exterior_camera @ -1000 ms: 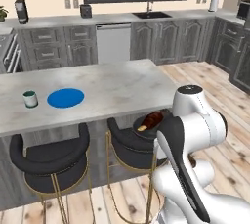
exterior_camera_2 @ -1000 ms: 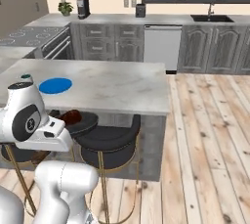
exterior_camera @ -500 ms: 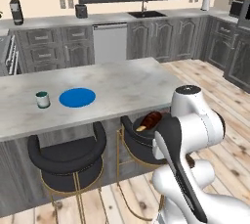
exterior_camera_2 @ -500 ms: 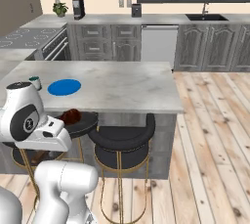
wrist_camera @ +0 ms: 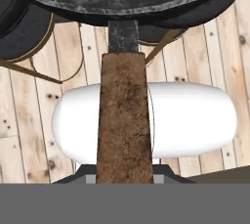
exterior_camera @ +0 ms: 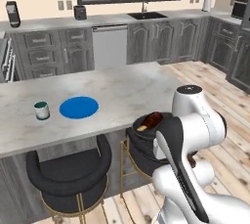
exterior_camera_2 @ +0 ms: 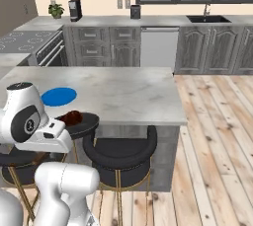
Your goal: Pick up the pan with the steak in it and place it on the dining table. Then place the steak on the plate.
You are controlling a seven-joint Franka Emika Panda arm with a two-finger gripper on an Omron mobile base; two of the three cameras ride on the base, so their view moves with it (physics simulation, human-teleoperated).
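Transport is the step in hand, as I judge it: the small round black frying pan (exterior_camera: 149,132) hangs in the air in front of the white arm, over the round black stools with golden legs (exterior_camera: 68,171), and it is not yet above the long dining table of light grey marbled stone (exterior_camera: 122,96). In the hand view the straight brown handle (wrist_camera: 124,120) runs up from between the jaws to the dark rim of the pan, so the gripper (wrist_camera: 124,178) is closed narrow on the handle and carries the pan from its far end. Probably this is why the pan is held near level: the small reddish-brown steak with a yellowish-tan end (exterior_camera: 151,120) lies loose inside it, and a tilt could let the meat slide out over the rim.

In the right base view the pan (exterior_camera_2: 81,121) with the steak (exterior_camera_2: 71,117) is just beside the near edge of the table (exterior_camera_2: 123,96), lower than the top or about level with it; I cannot tell exactly which. The flat round bright blue plate (exterior_camera: 78,107) lies on the table, with a small teal-banded mug (exterior_camera: 41,110) just beside it. I think the pan must rise over the edge and be set down near the plate, apart from the mug, so that the steak has only a short way to go afterwards.
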